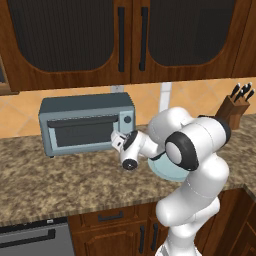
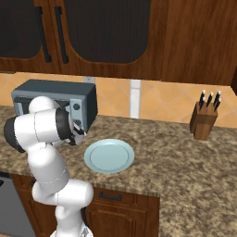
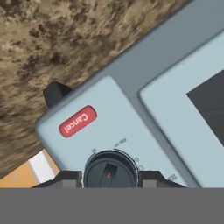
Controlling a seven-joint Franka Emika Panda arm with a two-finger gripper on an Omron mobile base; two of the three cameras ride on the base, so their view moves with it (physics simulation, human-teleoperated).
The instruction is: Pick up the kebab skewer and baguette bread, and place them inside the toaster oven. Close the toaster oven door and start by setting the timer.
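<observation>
Q. Gripper (image 3: 108, 178) state: how are the two fingers set?

A. Both dark fingertips (image 3: 65, 178) are seen pressed against opposite sides of a round dark knob (image 3: 109, 168), so the knob is clamped between them. A red marker is carried on the knob face, and small printed marks are ranged around its rim; these are too blurred to be read.

Q. Where on the appliance is that knob found?

A. It is mounted on the pale control panel of the toaster oven (image 1: 85, 105), just beside a red button lettered "Cancel" (image 3: 78, 121). A black foot (image 3: 54, 94) is shown under the nearby corner of the housing, resting on the speckled stone counter (image 1: 60, 175).

Q. How is the scene laid out from left to right in the left base view?

A. At the left, the toaster oven is placed on the counter against the tiled wall, beneath dark wooden wall cabinets (image 1: 65, 35). The toaster oven door (image 1: 82, 132) is shown closed, upright and flush with the front, its dark window facing the room. To the right of the door, the gripper (image 1: 117, 140) is held against the control panel by the bent white arm. Next, a pale blue plate (image 1: 162, 172) is partly hidden behind the forearm; in the right base view the plate (image 2: 109, 156) is seen lying flat near the counter's front edge, just right of the oven (image 2: 51, 90). At the far right, a wooden knife block (image 1: 234, 110) with dark handles is set near the wall, well apart from the plate.
</observation>
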